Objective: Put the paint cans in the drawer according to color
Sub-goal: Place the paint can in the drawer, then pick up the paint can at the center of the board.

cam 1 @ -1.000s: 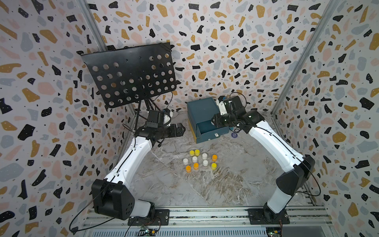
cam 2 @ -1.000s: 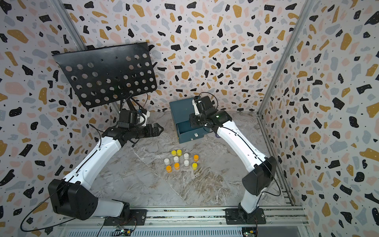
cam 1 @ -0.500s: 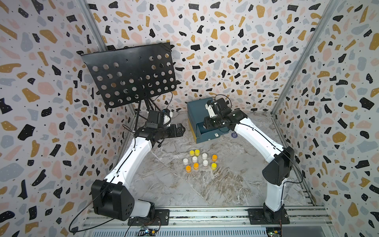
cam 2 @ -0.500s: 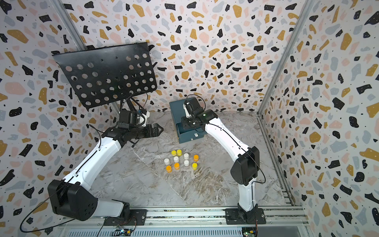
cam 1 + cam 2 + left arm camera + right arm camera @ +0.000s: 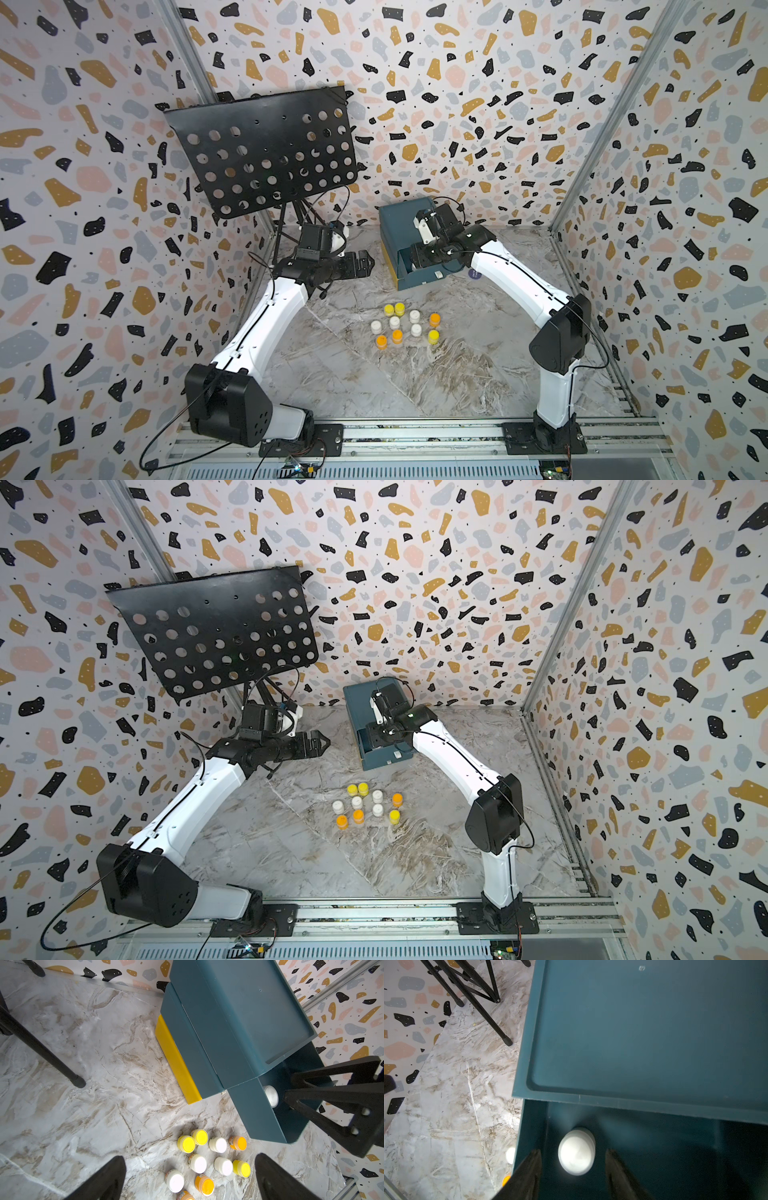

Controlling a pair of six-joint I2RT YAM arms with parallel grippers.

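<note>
Several paint cans (image 5: 405,328) (image 5: 368,806) (image 5: 207,1159), white, yellow and orange, stand clustered on the marble floor. The teal cabinet's top drawer (image 5: 419,276) (image 5: 384,759) (image 5: 255,1109) (image 5: 533,1126) is pulled out. One white paint can (image 5: 576,1152) (image 5: 270,1096) sits inside it by a side wall. My right gripper (image 5: 573,1152) (image 5: 422,257) (image 5: 378,737) reaches into the drawer, open, with a gap between each finger and that can. My left gripper (image 5: 368,262) (image 5: 324,742) (image 5: 190,1157) hovers open and empty to the left of the cabinet.
A yellow lower drawer front (image 5: 176,1059) shows under the teal cabinet. A black perforated music stand (image 5: 266,153) (image 5: 216,633) rises at the back left, with its legs (image 5: 41,1049) on the floor near my left arm. Patterned walls enclose the area.
My right arm has swung left along the cabinet and into the open drawer. Its jaws have widened and stand apart from the white can. The left arm has not moved.
</note>
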